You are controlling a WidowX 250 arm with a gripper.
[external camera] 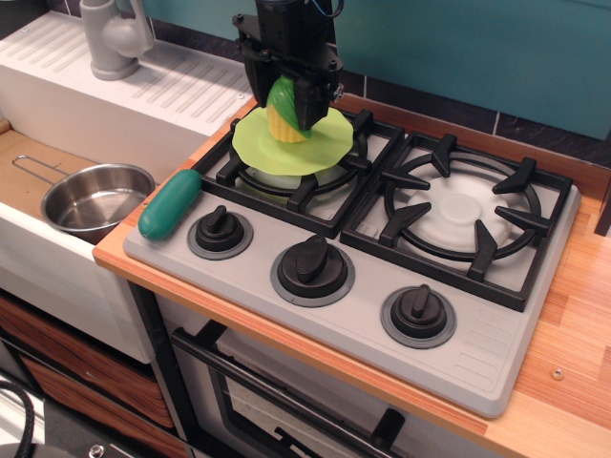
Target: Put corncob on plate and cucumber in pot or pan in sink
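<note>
My gripper (286, 107) is shut on the corncob (284, 114), yellow kernels down and green husk up, held upright with its lower end at or just above the lime-green plate (291, 145). The plate rests on the left rear burner. The dark teal cucumber (170, 203) lies on the stove's front left corner, beside a knob. The shiny steel pot (95, 197) with its wire handle sits in the sink (19, 167), to the left of the cucumber.
The grey faucet (113, 38) stands on the ribbed white drainboard (181, 81) at the back left. Three black knobs (312, 260) line the stove front. The right burner grate (463, 212) is bare. A wooden counter (582, 315) runs along the right.
</note>
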